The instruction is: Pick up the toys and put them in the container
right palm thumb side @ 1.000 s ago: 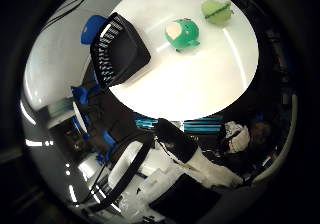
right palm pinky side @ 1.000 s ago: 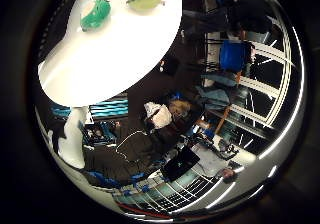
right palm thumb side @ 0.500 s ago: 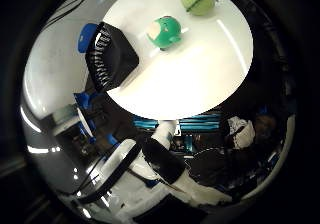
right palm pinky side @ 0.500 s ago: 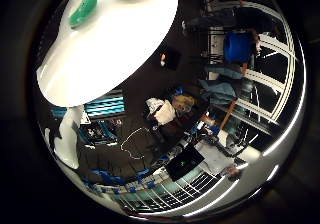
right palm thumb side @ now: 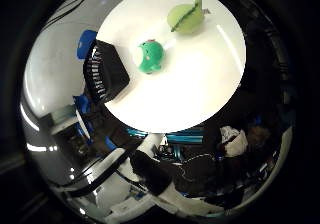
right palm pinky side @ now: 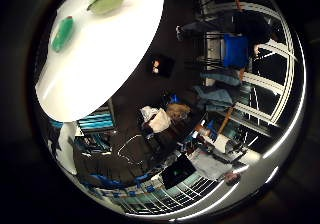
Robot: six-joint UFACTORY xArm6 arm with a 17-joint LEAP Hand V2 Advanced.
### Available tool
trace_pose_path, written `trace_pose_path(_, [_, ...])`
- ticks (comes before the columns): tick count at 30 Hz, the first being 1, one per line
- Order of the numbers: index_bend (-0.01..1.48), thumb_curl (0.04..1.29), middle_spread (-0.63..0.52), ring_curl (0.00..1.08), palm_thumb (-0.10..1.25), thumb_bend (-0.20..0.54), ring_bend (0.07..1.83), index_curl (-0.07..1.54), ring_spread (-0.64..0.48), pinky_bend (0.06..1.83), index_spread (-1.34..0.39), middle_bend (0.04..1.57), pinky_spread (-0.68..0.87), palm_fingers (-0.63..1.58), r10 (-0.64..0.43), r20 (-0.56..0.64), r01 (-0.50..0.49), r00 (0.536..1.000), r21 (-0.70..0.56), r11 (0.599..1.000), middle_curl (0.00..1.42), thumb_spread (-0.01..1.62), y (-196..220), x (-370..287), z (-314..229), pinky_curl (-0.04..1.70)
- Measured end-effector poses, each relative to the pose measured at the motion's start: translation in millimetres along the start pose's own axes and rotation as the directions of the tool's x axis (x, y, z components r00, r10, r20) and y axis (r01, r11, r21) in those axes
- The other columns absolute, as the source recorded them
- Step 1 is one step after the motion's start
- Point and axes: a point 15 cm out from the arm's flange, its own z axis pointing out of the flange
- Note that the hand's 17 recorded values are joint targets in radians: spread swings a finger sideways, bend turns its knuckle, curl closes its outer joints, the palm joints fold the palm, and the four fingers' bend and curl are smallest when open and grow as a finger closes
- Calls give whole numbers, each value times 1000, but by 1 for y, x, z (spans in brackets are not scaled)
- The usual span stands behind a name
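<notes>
A round white table point(right palm thumb side: 200, 84) lies well below my palm. On it are a dark green round toy point(right palm thumb side: 150, 56) and a pale green leaf-shaped toy point(right palm thumb side: 186, 18), a short way apart. A black ribbed container point(right palm thumb side: 106, 71) stands at the table's rim, close beside the dark green toy, and nothing shows inside it. White and black parts of my hand point(right palm thumb side: 145, 179) reach in from the view's edge, away from the table and touching nothing. The little finger side view shows both toys near the table's far side.
Dark floor surrounds the table. A blue chair point(right palm pinky side: 235, 49) and window frames point(right palm pinky side: 270, 109) stand beyond it. Another blue seat point(right palm thumb side: 86, 40) sits just behind the container, and clutter with a blue-striped rack point(right palm pinky side: 95, 121) lies under the table's edge.
The whole picture has shifted and turned, so the palm has moved. The toys and the container keep their places on the table.
</notes>
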Motion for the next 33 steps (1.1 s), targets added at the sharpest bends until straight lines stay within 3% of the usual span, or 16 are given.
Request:
trace_pose_path(14, [181, 263, 88, 249, 52, -33, 270, 284, 209, 462, -412, 177, 392, 2, -94, -54, 93, 994, -23, 995, 288, 916, -54, 16, 39, 298])
trace_pose_path(29, [179, 288, 88, 263, 66, -30, 261, 282, 194, 443, -396, 174, 388, 9, -126, -53, 130, 991, 84, 988, 281, 906, -121, 5, 70, 309])
trace_pose_path(33, [163, 292, 9, 257, 61, -32, 224, 279, 178, 404, -396, 213, 389, 50, -151, -55, 155, 987, 87, 984, 308, 883, -129, -2, 73, 299])
